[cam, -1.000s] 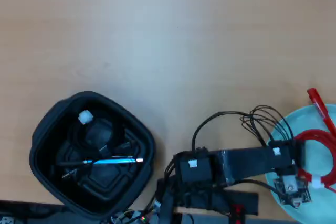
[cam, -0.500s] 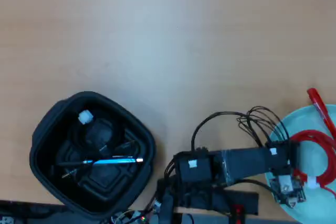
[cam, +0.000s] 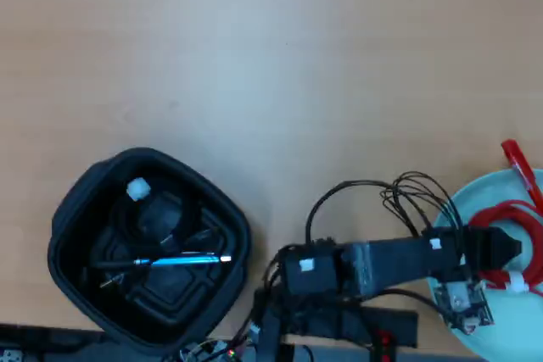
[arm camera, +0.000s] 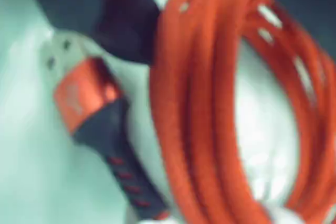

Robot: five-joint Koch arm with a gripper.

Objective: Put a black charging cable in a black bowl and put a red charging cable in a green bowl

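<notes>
Closest to the wrist camera, the bright red charging cable (arm camera: 210, 108), a braided cord wound in a small ring, fills most of the blurred view. One of its plug ends (arm camera: 86, 98), red and black with a metal tip, lies to the left of the coil. Cable and plug rest over the smooth pale mint-green round bowl (arm camera: 31, 182), whose surface shows beneath and through the ring. A dark shape at the top of that view is too blurred to identify.

From overhead, the same red coil (cam: 509, 214) lies inside the green bowl (cam: 496, 341) at the right edge of the frame, with a white clip (cam: 514, 282) on its lower part. The gripper (cam: 506, 247) reaches over the bowl from the left, its dark tip directly above the coil; I cannot tell whether its jaws are apart or together, nor whether they touch the cable. Loose black robot wires (cam: 407, 192) loop above the arm. A straight red stick-like object (cam: 519, 167) lies at the bowl's upper rim.

Well apart, toward the lower left on the light wooden table (cam: 254, 57), sits the large deep black rounded-square plastic bowl (cam: 64, 218). The thin black charging cable (cam: 157, 222) lies coiled inside it, with a white tie (cam: 137, 188) at its upper left. A blue pen-like item (cam: 182, 258) lies across the bowl's bottom.
</notes>
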